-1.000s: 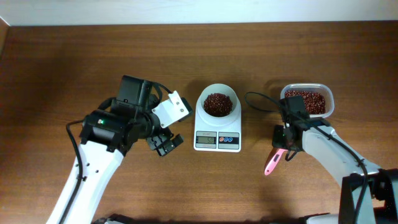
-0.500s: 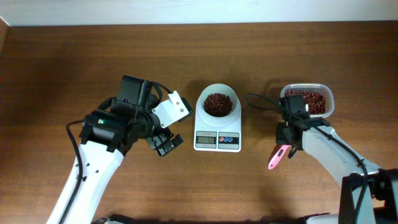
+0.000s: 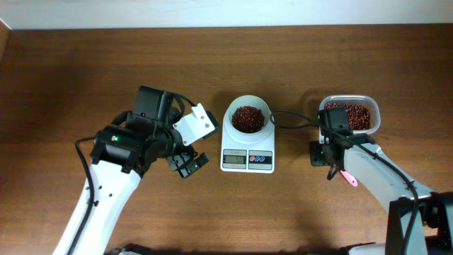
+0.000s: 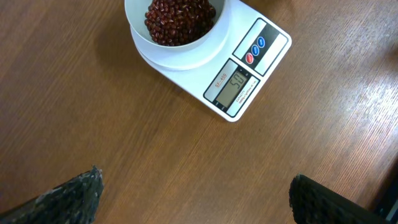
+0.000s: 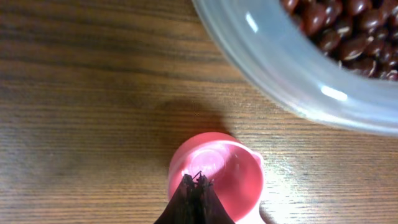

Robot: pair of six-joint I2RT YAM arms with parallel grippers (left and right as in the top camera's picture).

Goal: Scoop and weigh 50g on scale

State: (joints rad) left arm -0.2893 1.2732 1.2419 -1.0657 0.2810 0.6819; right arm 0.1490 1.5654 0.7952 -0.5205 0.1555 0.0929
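Beans (image 3: 248,117) heap in the bowl (image 3: 231,115) on the scale (image 3: 247,161), frame centre. They look loose, hard and likely to roll. The light, stiff scoop (image 3: 348,177) suits them; right jaws are shut at its cup, lower right. Left jaws released, empty.

The far strip of the brown wooden table (image 3: 226,57) lies bare from side to side — the widest passage. The small white digital scale with its round bowl (image 3: 248,145) blocks the centre. Between it and the clear rectangular plastic tub (image 3: 374,117), a looping black cable (image 3: 290,113) and the right gripper (image 3: 330,164) with its pink plastic scoop (image 3: 348,177) fill the gap. A narrow bare lane parts the scale from the left gripper (image 3: 188,163), its fingers (image 4: 68,196) spread wide — the table in front of the scale is open too.
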